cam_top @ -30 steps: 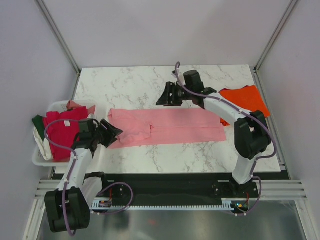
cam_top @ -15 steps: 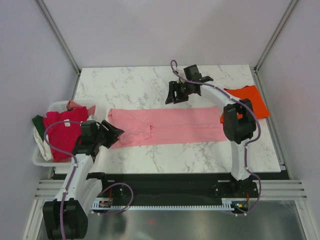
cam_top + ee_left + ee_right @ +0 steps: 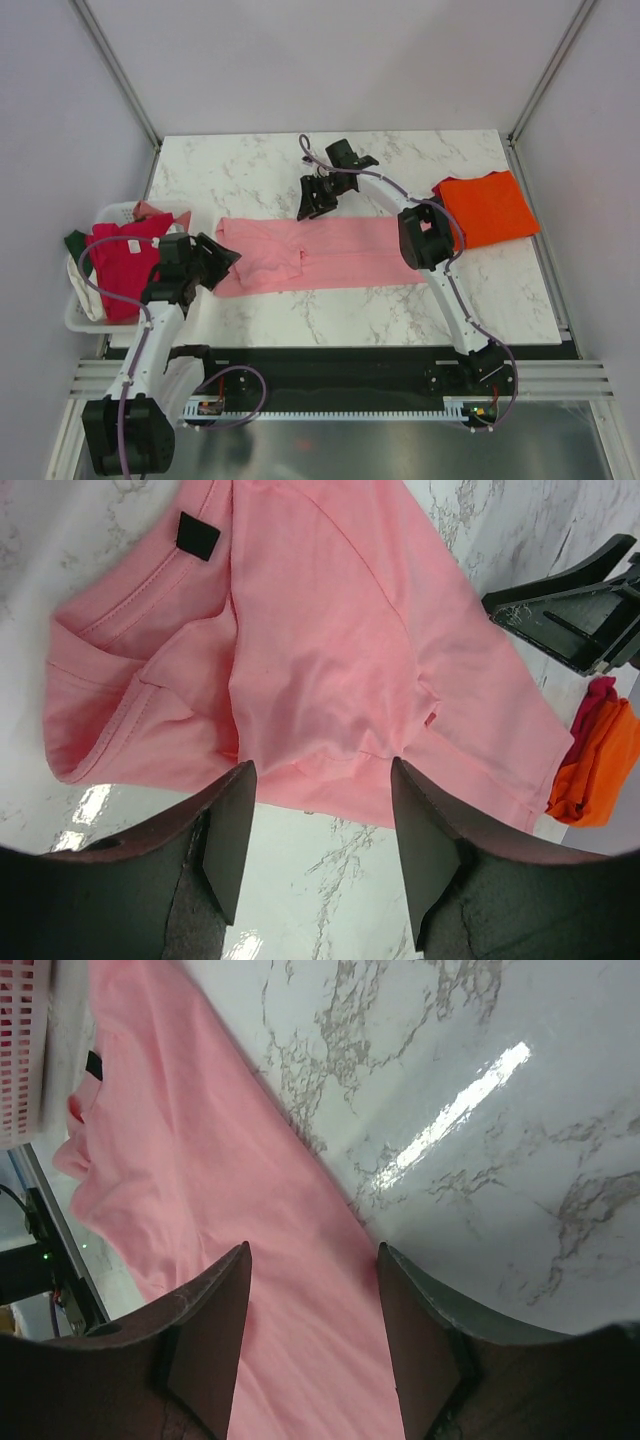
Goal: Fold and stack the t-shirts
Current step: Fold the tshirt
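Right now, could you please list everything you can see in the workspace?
Pink t-shirt: one, light pink, folded into a long strip across the middle of the table.
Orange t-shirt: one, bright orange, folded, at the far right of the table.
Red t-shirt: one, crimson, heaped in the basket.
Green cloth: one, dark green, at the basket's left side.
Cream cloth: one, cream, hanging over the basket's left rim.
Basket: one, white plastic, at the table's left edge.
Table: one, white marble pattern.
Left end effector: one, black, open, at the pink t-shirt's collar end.
Right end effector: one, black, open, over the pink t-shirt's far edge.
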Controlling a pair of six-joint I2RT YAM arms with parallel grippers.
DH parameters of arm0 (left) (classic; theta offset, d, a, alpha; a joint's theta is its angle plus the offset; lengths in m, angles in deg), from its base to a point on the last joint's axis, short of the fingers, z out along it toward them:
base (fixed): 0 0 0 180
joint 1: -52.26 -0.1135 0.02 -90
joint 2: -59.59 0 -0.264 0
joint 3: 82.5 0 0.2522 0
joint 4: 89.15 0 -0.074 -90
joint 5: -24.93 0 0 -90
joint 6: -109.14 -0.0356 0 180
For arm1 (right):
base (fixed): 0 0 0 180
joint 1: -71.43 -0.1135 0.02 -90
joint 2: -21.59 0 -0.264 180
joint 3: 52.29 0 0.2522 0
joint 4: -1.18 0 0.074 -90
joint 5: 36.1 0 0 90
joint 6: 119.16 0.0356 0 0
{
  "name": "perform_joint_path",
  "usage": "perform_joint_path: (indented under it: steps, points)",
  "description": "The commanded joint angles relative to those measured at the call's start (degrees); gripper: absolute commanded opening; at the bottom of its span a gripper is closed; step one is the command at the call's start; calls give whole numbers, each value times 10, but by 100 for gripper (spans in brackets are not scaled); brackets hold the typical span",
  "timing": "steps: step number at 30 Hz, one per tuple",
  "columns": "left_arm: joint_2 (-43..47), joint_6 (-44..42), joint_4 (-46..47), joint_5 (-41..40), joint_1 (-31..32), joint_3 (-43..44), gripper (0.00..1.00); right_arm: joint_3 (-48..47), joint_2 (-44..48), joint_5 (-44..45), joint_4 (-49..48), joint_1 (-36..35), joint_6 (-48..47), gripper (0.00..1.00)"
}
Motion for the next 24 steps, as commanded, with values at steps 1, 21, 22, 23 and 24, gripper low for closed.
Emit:
perform_joint_path:
  steps: [1,21,22,23,24]
  points:
    - [-5,3,-7,-16,1,24,64,-17,-14,-41,19,-2,-11,61]
    - [-29,-12,0,-27,0,42,64,-58,-52,39,-192,62,203,0]
    - [-35,-12,0,-26,1,42,64,-54,-51,59,-232,90,254,0]
    - [-38,-11,0,-24,1,43,64,-49,-52,78,-269,102,327,0]
    - [-40,-9,3,-21,1,43,64,-52,-54,130,-315,114,360,0]
